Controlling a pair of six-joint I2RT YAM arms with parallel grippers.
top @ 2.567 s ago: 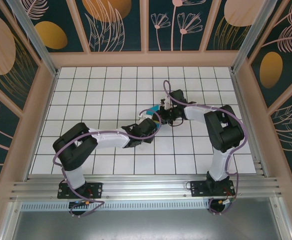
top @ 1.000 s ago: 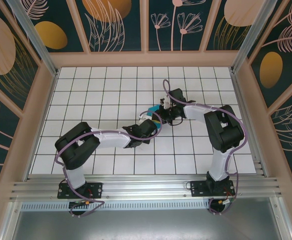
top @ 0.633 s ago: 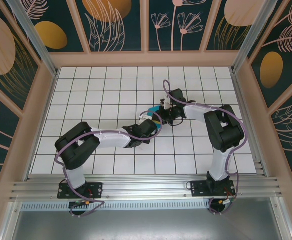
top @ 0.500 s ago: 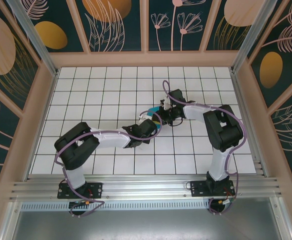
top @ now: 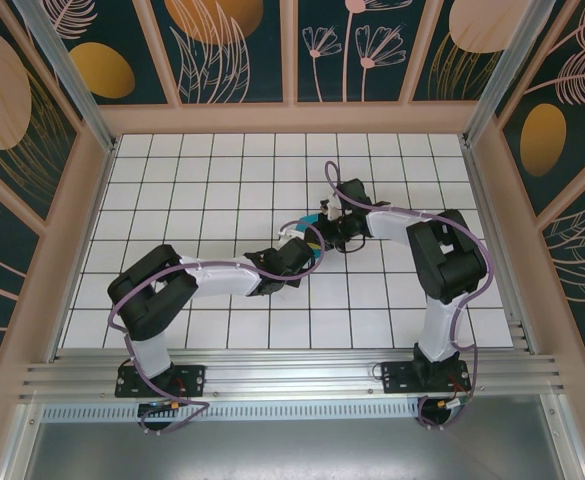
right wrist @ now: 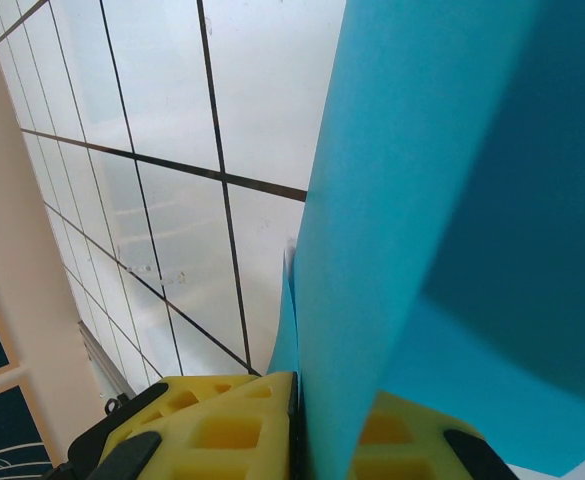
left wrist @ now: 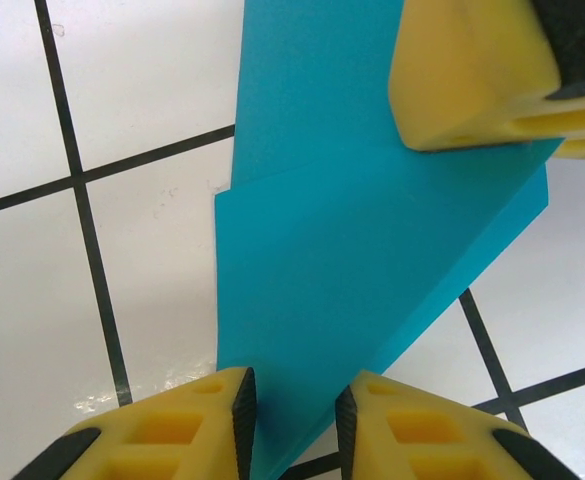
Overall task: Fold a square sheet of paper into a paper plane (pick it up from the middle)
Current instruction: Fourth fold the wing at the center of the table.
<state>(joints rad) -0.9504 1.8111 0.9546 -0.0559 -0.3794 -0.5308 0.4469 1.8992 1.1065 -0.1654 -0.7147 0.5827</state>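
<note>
The teal-blue sheet of paper (left wrist: 352, 250), partly folded with an overlapping layer, hangs just above the white grid table at mid-table (top: 315, 217). My right gripper (right wrist: 297, 430) is shut on one edge of it, and the paper (right wrist: 422, 200) rises out of its pads. One yellow fingertip (left wrist: 472, 70) of the right gripper presses the sheet's far side in the left wrist view. My left gripper (left wrist: 295, 425) straddles the paper's near pointed corner. Its pads stand apart on either side, open, with a gap to the sheet. Both grippers meet at the paper (top: 317, 232).
The white tiled table (top: 212, 180) with black grid lines is walled by wooden frames and patterned panels. Free floor lies left, behind and in front of the arms. Purple cables loop over both wrists (top: 334, 180).
The left arm has crept slightly to the left near its elbow, its wrist staying at the paper. The right arm and the paper hold still.
</note>
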